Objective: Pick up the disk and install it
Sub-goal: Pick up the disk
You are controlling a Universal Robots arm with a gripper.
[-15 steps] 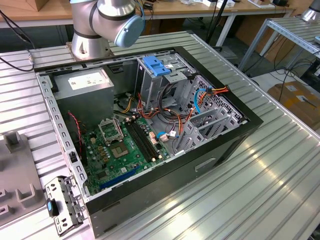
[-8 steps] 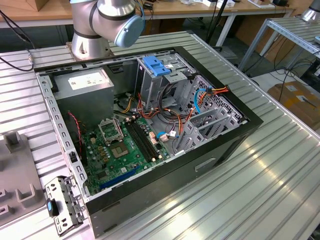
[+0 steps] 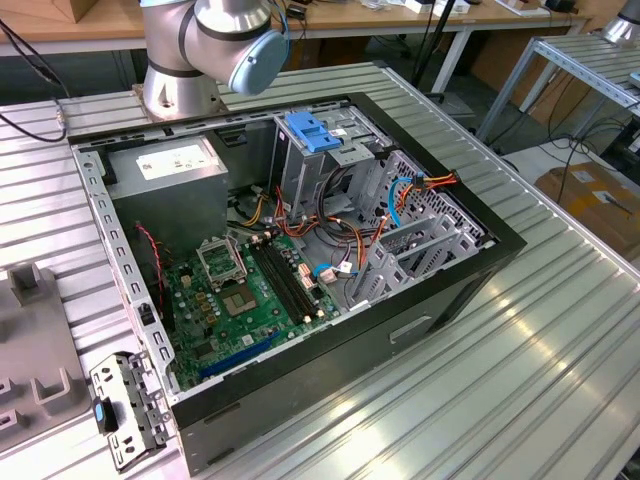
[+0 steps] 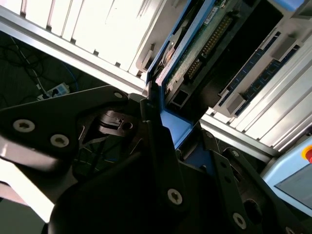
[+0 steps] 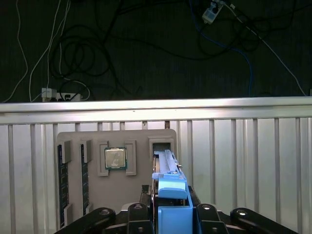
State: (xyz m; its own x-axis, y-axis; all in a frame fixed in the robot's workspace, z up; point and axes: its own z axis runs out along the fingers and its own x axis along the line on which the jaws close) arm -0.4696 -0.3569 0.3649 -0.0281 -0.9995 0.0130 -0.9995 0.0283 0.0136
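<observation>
The task is at its pick-up stage, with the installing all left to do. In the first wrist view the gripper (image 5: 171,220) has its fingers set on both sides of the disk (image 5: 168,178), and they look closed on its blue rails. The disk stands on edge at its slot in the grey tray (image 5: 141,139), beside a processor chip (image 5: 116,158) and memory sticks (image 5: 60,180). Whether it has lifted clear of the slot cannot be told. In the exterior view the computer case (image 3: 400,330) lies open on the metal table (image 3: 520,390), its drive cage (image 3: 300,175) under a blue handle (image 3: 313,133), well apart from the tray.
</observation>
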